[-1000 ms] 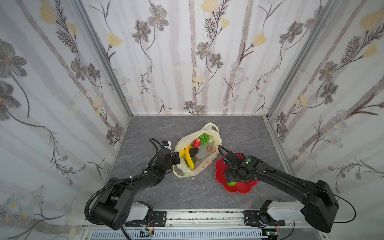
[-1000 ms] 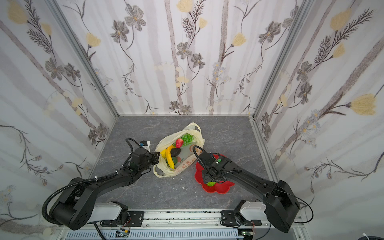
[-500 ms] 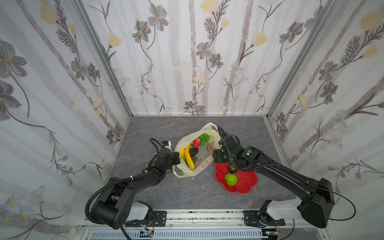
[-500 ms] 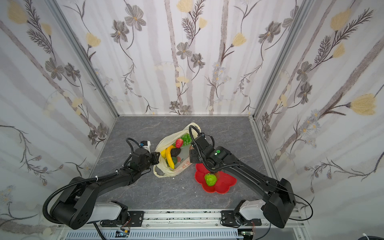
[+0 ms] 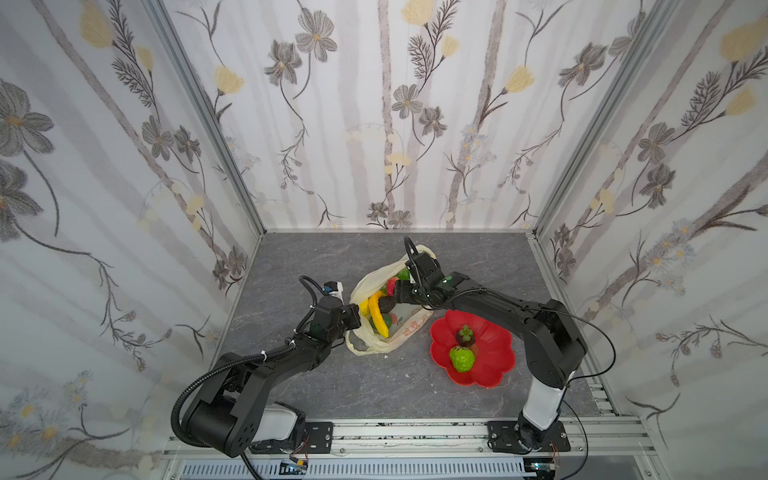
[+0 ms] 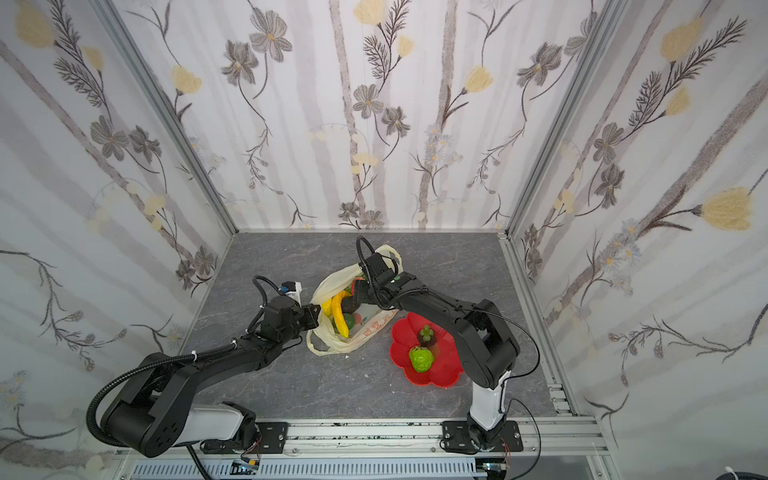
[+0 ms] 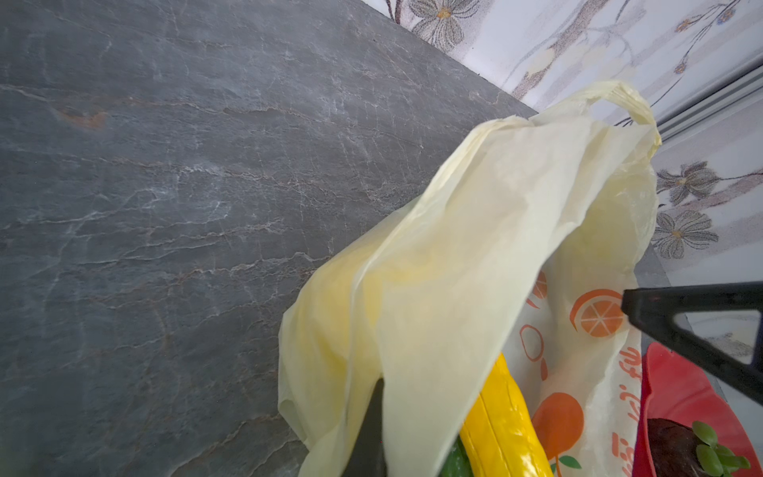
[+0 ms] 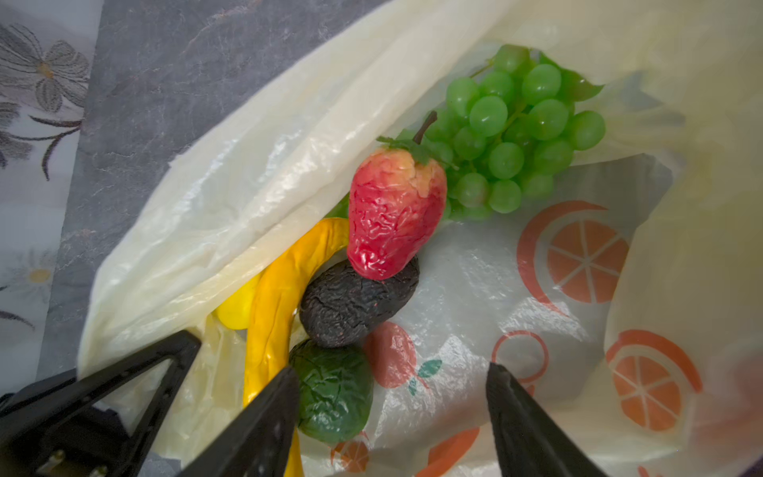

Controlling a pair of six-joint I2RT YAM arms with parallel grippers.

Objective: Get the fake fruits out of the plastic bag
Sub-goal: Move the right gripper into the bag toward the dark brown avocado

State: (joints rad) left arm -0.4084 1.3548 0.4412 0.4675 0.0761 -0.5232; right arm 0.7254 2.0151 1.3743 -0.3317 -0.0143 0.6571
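Inside the bag (image 5: 411,326), mid-table, lie banana (image 8: 280,297), strawberry (image 8: 394,219), grapes (image 8: 516,132), avocado (image 8: 334,392) and a dark fruit (image 8: 355,305). The right gripper (image 8: 390,369) hovers spread and empty over them; the left gripper (image 5: 357,314) pinches the bag's rim. On the red plate (image 5: 494,345) just beside sit custard apple (image 5: 461,359) and mangosteen (image 5: 464,334).

The right pincer (image 8: 390,371) dropped the custard apple (image 5: 461,359) on the red plate (image 5: 496,372) and moved into the plastic bag (image 5: 405,328).

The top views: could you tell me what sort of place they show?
Probably a robot test booth: left arm and right arm bolted to an aluminium rail, flowered wall panels boxing in a grey table, fake fruits.
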